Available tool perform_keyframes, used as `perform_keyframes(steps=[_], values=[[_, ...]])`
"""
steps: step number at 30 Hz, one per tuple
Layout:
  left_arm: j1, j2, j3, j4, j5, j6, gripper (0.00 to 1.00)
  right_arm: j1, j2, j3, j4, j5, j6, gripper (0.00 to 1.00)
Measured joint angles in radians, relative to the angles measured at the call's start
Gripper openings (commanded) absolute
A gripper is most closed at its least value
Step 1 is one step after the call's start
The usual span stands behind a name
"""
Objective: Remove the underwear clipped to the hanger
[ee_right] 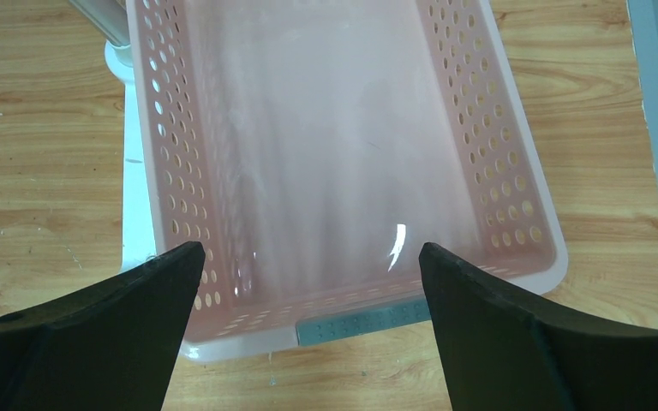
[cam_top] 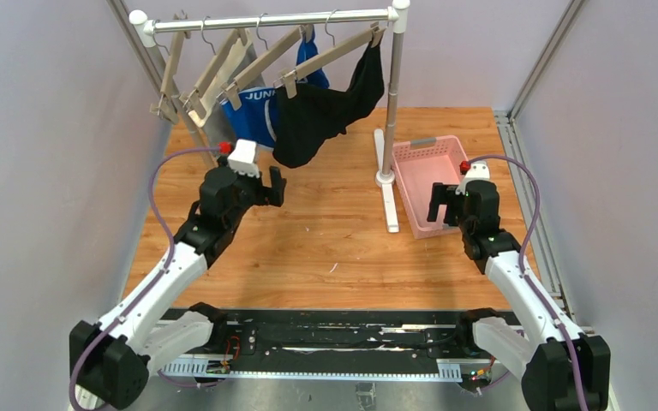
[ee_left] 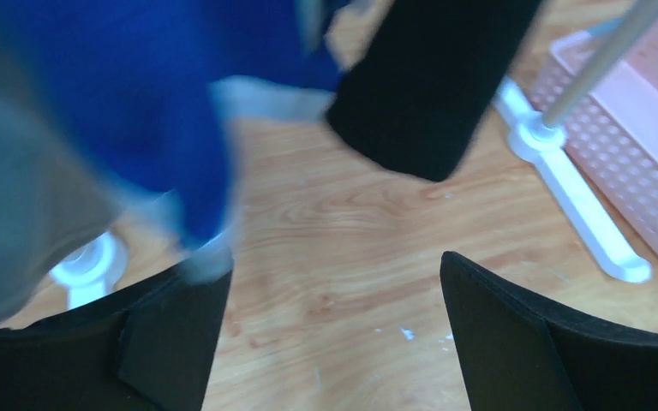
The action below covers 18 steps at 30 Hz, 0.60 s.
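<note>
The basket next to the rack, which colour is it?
The basket is pale pink, its walls dotted with small holes; the right wrist view shows it best.

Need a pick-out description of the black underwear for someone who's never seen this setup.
Find the clothes rail at the far end of the wooden table. On its rightmost wooden hanger, nearest the upright post by the pink basket, hangs the black underwear. It is plain black with no lettering, unlike the bright blue pair with white letters just to its left.
</note>
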Motion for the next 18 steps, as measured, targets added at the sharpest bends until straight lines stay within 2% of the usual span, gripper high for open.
perform_keyframes(steps=[4,9,18], values=[[-0.124,0.091,0.153,-0.132,-0.001,0.014,0.98,0.000,-0.024,0.000,-0.002,0.000,0.000,0.99],[-0.288,0.106,0.252,-0.264,0.017,0.010,0.98,0.000,-0.037,0.000,-0.002,0.002,-0.001,0.99],[-0.414,0.012,0.409,-0.428,0.006,-0.061,0.98,0.000,-0.034,0.000,-0.001,0.001,-0.001,0.99]])
